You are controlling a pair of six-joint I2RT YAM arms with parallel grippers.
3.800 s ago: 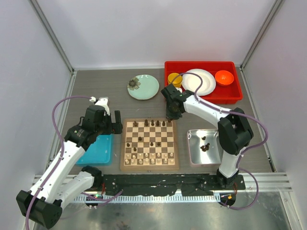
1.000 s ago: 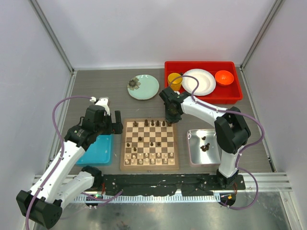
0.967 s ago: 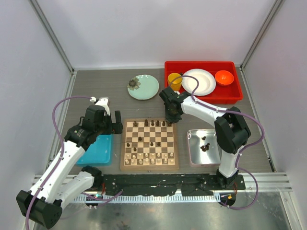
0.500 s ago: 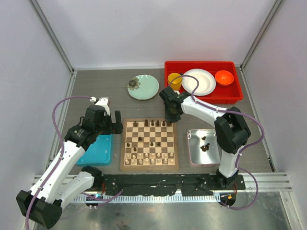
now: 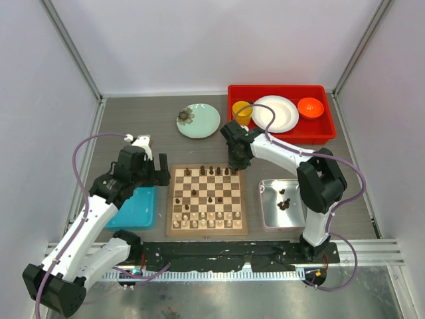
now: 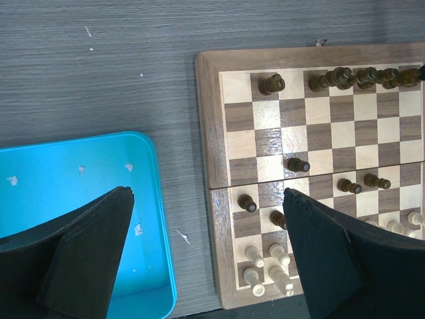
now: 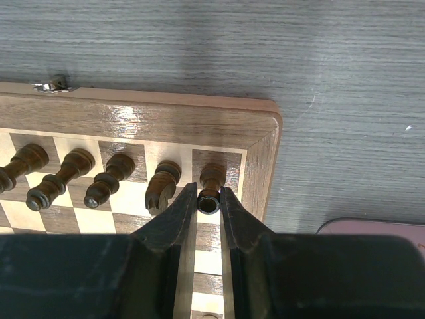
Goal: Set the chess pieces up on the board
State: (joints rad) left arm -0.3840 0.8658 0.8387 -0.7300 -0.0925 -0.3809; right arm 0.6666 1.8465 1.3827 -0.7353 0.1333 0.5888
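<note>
The chessboard (image 5: 171, 199) lies mid-table, with cream pieces (image 5: 206, 219) in its two near rows and dark pieces (image 5: 211, 171) along the far row and mid-board. My right gripper (image 5: 234, 163) is at the board's far right corner. In the right wrist view its fingers (image 7: 183, 211) close round the head of a dark piece (image 7: 212, 177) standing on the corner square, next to a dark knight (image 7: 162, 185). My left gripper (image 5: 162, 172) is open and empty, above the gap between the blue tray (image 6: 73, 193) and the board's left edge (image 6: 204, 119).
A silver tray (image 5: 271, 214) right of the board holds a few dark pieces (image 5: 283, 203). A red bin (image 5: 279, 133) with a yellow cup, a white plate and an orange bowl stands at the back right. A green plate (image 5: 198, 120) lies behind the board.
Since the earliest frame my right gripper has shifted slightly left over the board's far right corner. It has stayed still over the last second. The left arm has not moved.
</note>
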